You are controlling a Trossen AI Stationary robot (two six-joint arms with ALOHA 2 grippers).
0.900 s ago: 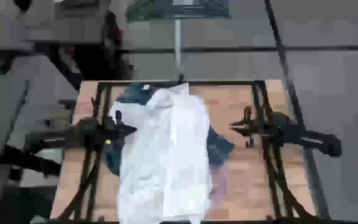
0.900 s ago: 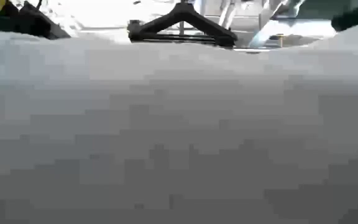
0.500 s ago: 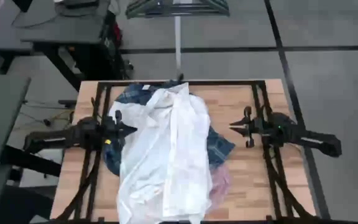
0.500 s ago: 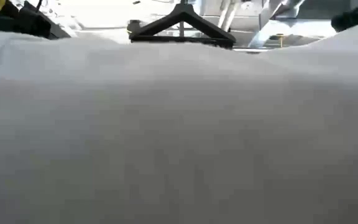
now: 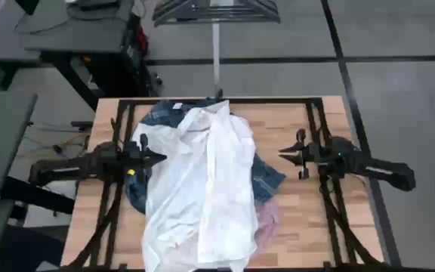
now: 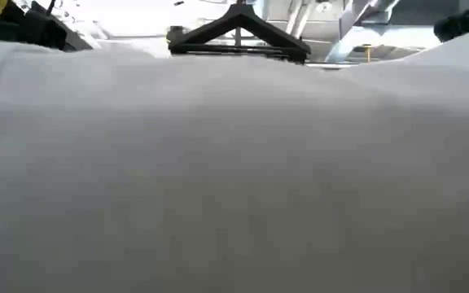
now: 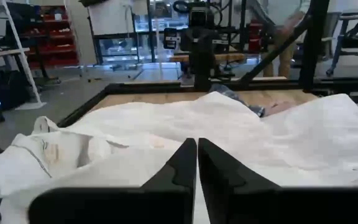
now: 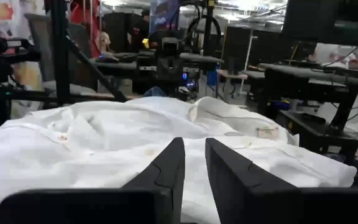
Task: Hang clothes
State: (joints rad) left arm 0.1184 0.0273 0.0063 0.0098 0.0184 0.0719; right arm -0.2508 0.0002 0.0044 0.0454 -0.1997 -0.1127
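Holding unchanged, left gripper (image 5: 157, 159) fingers closed beside white shirt (image 5: 202, 196), right gripper (image 5: 284, 155) fingers slightly apart, empty.

Two dark arms — slim black links, left claw (image 5: 159, 158) with yellow marking

left pincer (image 7: 197, 163) closed (empty) | over white shirt (image 7: 229, 127); right arm (image 7: 202, 37) beyond

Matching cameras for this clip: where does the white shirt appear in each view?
High view: white shirt lies mid-table on top of the pile, running to the near edge.
Low view: it fills nearly the whole picture.
Left wrist view: spread just beyond the shut fingers.
Right wrist view: heaped beyond the fingers.
Shared landmark: the black table frame, also in the left wrist view.
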